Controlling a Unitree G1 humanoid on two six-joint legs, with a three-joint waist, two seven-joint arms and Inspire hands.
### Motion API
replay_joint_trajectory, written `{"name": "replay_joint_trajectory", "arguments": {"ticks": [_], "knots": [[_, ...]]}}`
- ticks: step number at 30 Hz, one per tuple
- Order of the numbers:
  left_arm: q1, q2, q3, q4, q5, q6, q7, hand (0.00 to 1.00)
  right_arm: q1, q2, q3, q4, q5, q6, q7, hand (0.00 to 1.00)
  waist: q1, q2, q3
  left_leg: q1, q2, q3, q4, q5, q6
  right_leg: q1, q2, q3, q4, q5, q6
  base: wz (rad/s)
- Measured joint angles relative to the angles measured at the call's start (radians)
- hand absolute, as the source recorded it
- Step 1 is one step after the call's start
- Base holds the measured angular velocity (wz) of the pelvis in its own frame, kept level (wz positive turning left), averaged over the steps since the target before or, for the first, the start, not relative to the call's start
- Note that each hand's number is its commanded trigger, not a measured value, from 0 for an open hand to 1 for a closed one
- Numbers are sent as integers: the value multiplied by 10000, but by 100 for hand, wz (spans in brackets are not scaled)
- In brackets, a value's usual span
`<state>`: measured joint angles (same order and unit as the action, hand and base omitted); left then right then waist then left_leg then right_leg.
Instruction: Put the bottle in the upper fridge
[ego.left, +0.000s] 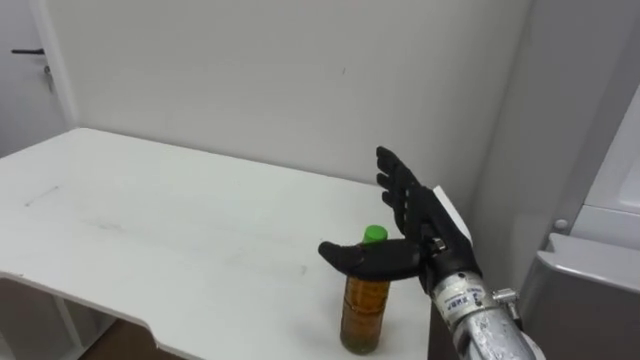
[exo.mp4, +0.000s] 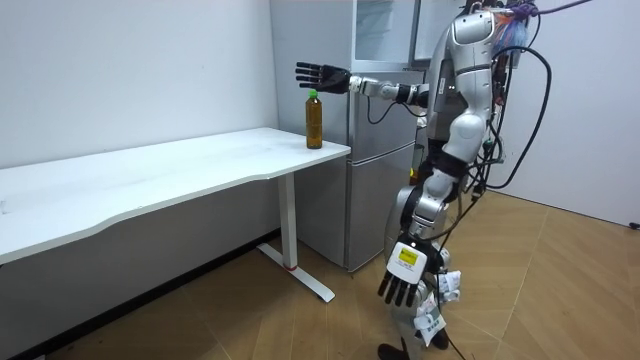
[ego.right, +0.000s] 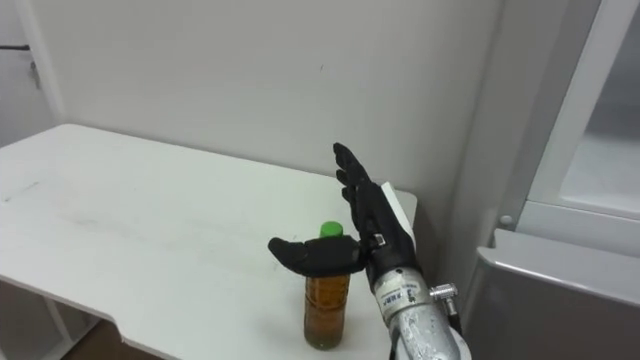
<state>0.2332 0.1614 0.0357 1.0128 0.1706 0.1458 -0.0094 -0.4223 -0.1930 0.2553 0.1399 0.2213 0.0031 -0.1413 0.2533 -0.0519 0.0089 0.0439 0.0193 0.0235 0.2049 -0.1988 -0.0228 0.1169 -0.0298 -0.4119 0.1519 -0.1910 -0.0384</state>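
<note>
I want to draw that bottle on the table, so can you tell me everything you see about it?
The bottle looks like clear plastic, mostly full of amber-brown drink, with a bright green cap on top. It stands upright near the white table's corner beside the grey fridge. Only the table touches it: the right hand hovers open just above, its thumb crossing in front of the neck in the eye views, but the room view shows a gap.

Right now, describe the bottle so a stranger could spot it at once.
Find the long white table against the wall; at its end nearest the grey fridge stands the bottle. It is upright, amber with a green cap, beside the robot's open right hand.
</note>
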Motion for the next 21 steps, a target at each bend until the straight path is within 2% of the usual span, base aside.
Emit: {"name": "replay_joint_trajectory", "arguments": {"ticks": [1, 10, 21], "knots": [[3, -1, -3, 2, -4, 12, 0, 0, 0, -1, 0, 0, 1, 0, -3, 0, -4, 25, 17, 5, -5, 4, 1, 8, 13, 2, -8, -7, -1, -1, 2, 0], [233, -97, -11, -135, -26, 11, -1, 0, 34, -14, 423, 593, -5, 88, -93, 0, -10, -20, -9, 26, -34, -2, -1, 28, 45, 41, -44, -51, 11, -16, 27, 0], [284, -313, -74, -120, -114, 5, -6, 0, 140, -16, 391, 1324, -23, 116, -94, 0, -15, -20, 1, 36, -40, -1, 3, 29, 48, 46, -55, -53, 24, -20, 34, 0]]}}
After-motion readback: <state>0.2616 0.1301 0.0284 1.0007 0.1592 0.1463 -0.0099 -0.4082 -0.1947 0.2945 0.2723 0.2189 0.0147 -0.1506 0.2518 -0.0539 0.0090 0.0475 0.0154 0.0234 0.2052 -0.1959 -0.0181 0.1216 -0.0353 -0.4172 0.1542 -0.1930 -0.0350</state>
